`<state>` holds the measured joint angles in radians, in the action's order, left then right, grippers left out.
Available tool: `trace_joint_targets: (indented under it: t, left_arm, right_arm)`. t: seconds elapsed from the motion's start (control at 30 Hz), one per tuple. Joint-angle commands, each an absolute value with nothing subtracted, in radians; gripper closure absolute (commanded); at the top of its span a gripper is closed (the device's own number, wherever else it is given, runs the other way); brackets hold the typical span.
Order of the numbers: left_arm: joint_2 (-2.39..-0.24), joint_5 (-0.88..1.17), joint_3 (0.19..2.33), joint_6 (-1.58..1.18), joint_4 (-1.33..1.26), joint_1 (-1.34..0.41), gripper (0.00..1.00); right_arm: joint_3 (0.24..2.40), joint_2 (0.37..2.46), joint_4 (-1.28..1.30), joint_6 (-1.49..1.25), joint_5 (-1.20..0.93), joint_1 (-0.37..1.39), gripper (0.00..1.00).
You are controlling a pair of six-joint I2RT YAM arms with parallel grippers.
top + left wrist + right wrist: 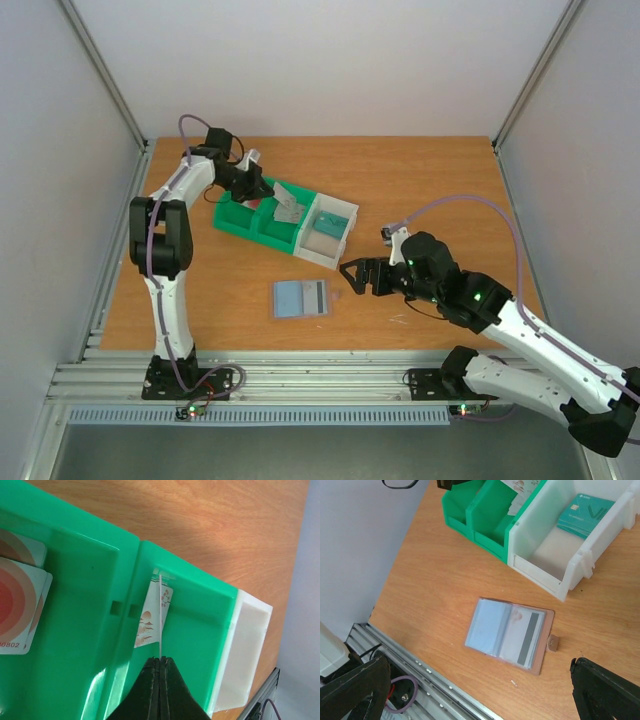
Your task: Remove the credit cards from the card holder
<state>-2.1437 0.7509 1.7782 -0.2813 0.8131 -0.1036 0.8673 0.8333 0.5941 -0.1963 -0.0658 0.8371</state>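
Note:
The card holder [300, 298] lies open and flat on the table; its right half [530, 639] shows a pale grey credit card with a dark stripe. My left gripper [160, 659] is shut on a thin white credit card [160, 622], seen edge-on, over the middle green compartment of the tray [200, 630]. A printed card [146, 622] leans in that compartment. In the top view the held card [288, 207] hangs tilted over the tray. My right gripper [350, 277] stands open just right of the card holder, its fingers [605, 690] wide apart and holding nothing.
The green-and-white three-compartment tray [330, 255] sits behind the card holder. Cards with red circles [15, 605] lie in its left green compartment. Teal cards [585, 512] lie in the white one. A metal rail [300, 380] runs along the near edge.

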Motion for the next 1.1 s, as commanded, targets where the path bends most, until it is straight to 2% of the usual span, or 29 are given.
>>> trace_joint_targets:
  t: [0.0, 0.27, 0.63, 0.7, 0.8, 1.07]
  left_arm:
    - [-2.193, 0.746, 1.845, -0.259, 0.836, -0.121, 1.0]
    - [-2.259, 0.724, 1.914, -0.258, 0.848, -0.142, 0.99]
    - [-2.279, 0.69, 1.939, -0.248, 0.855, -0.147, 0.89]
    - [-2.27, 0.687, 1.937, -0.249, 0.854, -0.147, 0.86]
    - [-2.25, 0.678, 1.937, -0.249, 0.857, -0.147, 0.75]
    - [-2.166, 0.64, 1.932, -0.248, 0.871, -0.149, 0.57]
  right_arm:
    - [0.916, 0.865, 0.581, -0.162, -0.034, 0.839, 0.02]
    - [0.929, 0.903, 0.578, -0.149, -0.013, 0.839, 0.01]
    - [0.94, 0.914, 0.58, -0.142, -0.003, 0.838, 0.02]
    - [0.94, 0.912, 0.581, -0.144, -0.003, 0.838, 0.02]
    - [0.942, 0.912, 0.581, -0.151, -0.006, 0.839, 0.02]
    - [0.949, 0.89, 0.605, -0.169, -0.011, 0.838, 0.02]
